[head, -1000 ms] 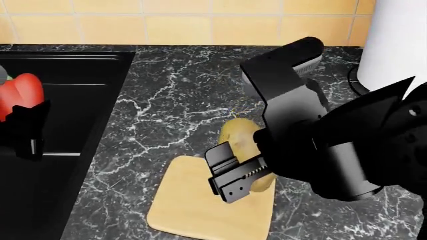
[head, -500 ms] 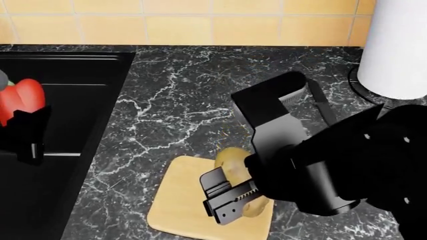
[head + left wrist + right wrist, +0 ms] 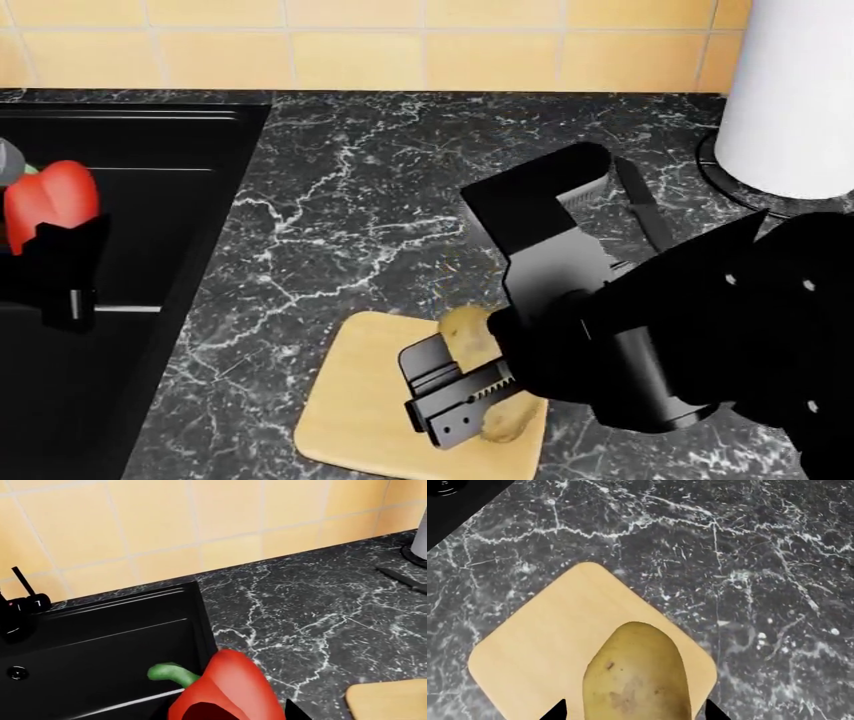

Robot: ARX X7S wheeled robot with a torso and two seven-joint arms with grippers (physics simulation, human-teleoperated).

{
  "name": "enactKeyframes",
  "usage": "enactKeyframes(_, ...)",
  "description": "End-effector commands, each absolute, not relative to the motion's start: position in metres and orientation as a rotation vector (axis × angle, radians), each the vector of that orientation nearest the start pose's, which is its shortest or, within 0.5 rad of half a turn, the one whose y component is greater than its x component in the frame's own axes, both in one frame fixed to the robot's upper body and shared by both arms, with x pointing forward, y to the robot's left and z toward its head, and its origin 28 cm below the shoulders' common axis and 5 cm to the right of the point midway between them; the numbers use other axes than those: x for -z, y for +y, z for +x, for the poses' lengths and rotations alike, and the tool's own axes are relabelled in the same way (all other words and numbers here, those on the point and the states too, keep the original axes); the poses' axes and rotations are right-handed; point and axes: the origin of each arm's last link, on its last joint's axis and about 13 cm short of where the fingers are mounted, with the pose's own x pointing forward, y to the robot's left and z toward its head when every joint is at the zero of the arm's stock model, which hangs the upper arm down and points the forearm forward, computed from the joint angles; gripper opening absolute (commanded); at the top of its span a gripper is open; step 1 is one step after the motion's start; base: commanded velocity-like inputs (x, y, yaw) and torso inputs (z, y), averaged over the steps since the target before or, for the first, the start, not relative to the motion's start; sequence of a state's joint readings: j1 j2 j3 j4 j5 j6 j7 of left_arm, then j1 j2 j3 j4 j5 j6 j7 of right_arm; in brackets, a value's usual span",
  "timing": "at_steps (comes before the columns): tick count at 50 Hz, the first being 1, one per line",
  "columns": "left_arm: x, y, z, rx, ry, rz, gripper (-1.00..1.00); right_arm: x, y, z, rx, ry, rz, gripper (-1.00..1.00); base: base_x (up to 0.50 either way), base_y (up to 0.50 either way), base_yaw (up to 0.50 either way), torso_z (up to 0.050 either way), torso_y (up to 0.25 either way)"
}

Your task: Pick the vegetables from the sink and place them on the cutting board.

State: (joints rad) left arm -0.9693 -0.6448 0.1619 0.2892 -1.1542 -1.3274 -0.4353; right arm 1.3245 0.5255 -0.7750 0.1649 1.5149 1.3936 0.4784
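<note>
The tan potato (image 3: 637, 677) lies on the pale wooden cutting board (image 3: 547, 650). My right gripper (image 3: 635, 711) straddles it, its dark tips standing a little off either side, so it looks open. In the head view the potato (image 3: 470, 335) shows between the right gripper's (image 3: 451, 392) fingers, over the board (image 3: 360, 410). My left gripper (image 3: 56, 240) is shut on the red bell pepper (image 3: 51, 200) and holds it above the black sink (image 3: 174, 200). The left wrist view shows the pepper (image 3: 230, 690) with its green stem, the sink (image 3: 100, 645) and a corner of the board (image 3: 390, 700).
A white paper towel roll (image 3: 794, 90) stands at the back right with a black knife (image 3: 641, 205) lying beside it. The black faucet (image 3: 20, 612) stands behind the sink. A tiled wall runs along the back of the dark marble counter (image 3: 347, 200).
My right arm has come down with the potato onto the board, and the potato has settled a little lower between the jaws. My left gripper has shifted the pepper slightly right.
</note>
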Motion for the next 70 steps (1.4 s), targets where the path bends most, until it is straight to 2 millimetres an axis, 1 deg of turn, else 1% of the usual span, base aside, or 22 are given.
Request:
enactKeyframes(1, -0.261, 0.273, 0.274, 0.185, 0.248, 0.128, -1.00, -0.276, -0.111, 0.307, -0.474, 0.653, -0.238, 1.00, 0.00, 0.00, 0.00, 0.000, 0.000)
enactKeyframes(5, -0.263, 0.273, 0.273, 0.189, 0.243, 0.127, -1.00, -0.287, -0.114, 0.307, -0.459, 0.617, -0.229, 1.00, 0.00, 0.00, 0.00, 0.000, 0.000)
enactKeyframes(9, -0.262, 0.269, 0.274, 0.202, 0.243, 0.128, -1.00, -0.303, -0.116, 0.303, -0.456, 0.536, -0.210, 1.00, 0.00, 0.00, 0.00, 0.000, 0.003)
enactKeyframes(10, -0.263, 0.267, 0.274, 0.211, 0.242, 0.129, -1.00, -0.309, -0.117, 0.302, -0.431, 0.487, -0.191, 1.00, 0.00, 0.00, 0.00, 0.000, 0.000)
enactKeyframes(12, -0.265, 0.264, 0.274, 0.220, 0.237, 0.126, -1.00, -0.312, -0.117, 0.300, -0.420, 0.435, -0.160, 1.00, 0.00, 0.00, 0.00, 0.000, 0.000)
enactKeyframes(14, -0.265, 0.260, 0.275, 0.237, 0.233, 0.122, -1.00, -0.314, -0.119, 0.298, -0.396, 0.385, -0.149, 1.00, 0.00, 0.00, 0.00, 0.000, 0.000)
enactKeyframes(15, -0.265, 0.258, 0.273, 0.253, 0.233, 0.126, -1.00, -0.317, -0.120, 0.297, -0.381, 0.327, -0.105, 1.00, 0.00, 0.00, 0.00, 0.000, 0.000)
enactKeyframes(16, -0.265, 0.256, 0.273, 0.260, 0.234, 0.130, -1.00, -0.318, -0.121, 0.297, -0.373, 0.317, -0.104, 1.00, 0.00, 0.00, 0.00, 0.000, 0.000)
enactKeyframes(18, -0.263, 0.248, 0.271, 0.308, 0.244, 0.148, -1.00, -0.323, -0.124, 0.295, -0.341, 0.251, -0.077, 1.00, 0.00, 0.00, 0.00, 0.000, 0.000)
enactKeyframes(20, -0.263, 0.243, 0.271, 0.328, 0.246, 0.151, -1.00, -0.327, -0.128, 0.294, -0.314, 0.211, -0.060, 1.00, 0.00, 0.00, 0.00, 0.000, 0.000)
enactKeyframes(21, -0.262, 0.239, 0.271, 0.331, 0.244, 0.135, -1.00, -0.332, -0.131, 0.292, -0.282, 0.162, -0.055, 1.00, 0.00, 0.00, 0.00, 0.000, 0.000)
enactKeyframes(22, -0.261, 0.238, 0.270, 0.349, 0.251, 0.133, -1.00, -0.333, -0.132, 0.291, -0.282, 0.160, -0.050, 1.00, 0.00, 0.00, 0.00, 0.000, 0.000)
enactKeyframes(23, -0.258, 0.231, 0.270, 0.362, 0.253, 0.146, -1.00, -0.334, -0.135, 0.289, -0.277, 0.155, -0.052, 1.00, 0.00, 0.00, 0.00, 0.000, 0.000)
enactKeyframes(29, -0.259, 0.215, 0.272, 0.430, 0.251, 0.141, -1.00, -0.339, -0.142, 0.282, -0.252, 0.119, -0.026, 1.00, 0.00, 0.00, 0.00, 0.000, 0.000)
enactKeyframes(38, -0.248, 0.189, 0.285, 0.506, 0.276, 0.135, -1.00, -0.343, -0.149, 0.279, -0.227, 0.063, -0.005, 1.00, 0.00, 0.00, 0.00, 0.000, 0.000)
enactKeyframes(44, -0.241, 0.170, 0.286, 0.578, 0.294, 0.151, -1.00, -0.342, -0.153, 0.275, -0.219, 0.060, -0.010, 1.00, 0.00, 0.00, 0.00, 0.000, 0.000)
enactKeyframes(51, -0.233, 0.167, 0.286, 0.590, 0.317, 0.159, -1.00, -0.345, -0.156, 0.271, -0.218, 0.058, -0.003, 1.00, 0.00, 0.00, 0.00, 0.000, 0.000)
enactKeyframes(52, -0.232, 0.164, 0.286, 0.597, 0.318, 0.160, -1.00, -0.345, -0.156, 0.271, -0.219, 0.058, -0.001, 1.00, 0.00, 0.00, 0.00, 0.000, 0.000)
enactKeyframes(56, -0.228, 0.156, 0.287, 0.612, 0.321, 0.162, -1.00, -0.343, -0.154, 0.271, -0.226, 0.067, -0.009, 1.00, 0.00, 0.00, 0.00, 0.000, 0.000)
enactKeyframes(63, -0.217, 0.150, 0.289, 0.628, 0.347, 0.180, -1.00, -0.339, -0.154, 0.272, -0.233, 0.076, -0.011, 1.00, 0.00, 0.00, 0.00, 0.000, 0.001)
enactKeyframes(70, -0.210, 0.152, 0.286, 0.619, 0.365, 0.198, -1.00, -0.335, -0.156, 0.272, -0.227, 0.079, -0.005, 1.00, 0.00, 0.00, 0.00, 0.000, 0.000)
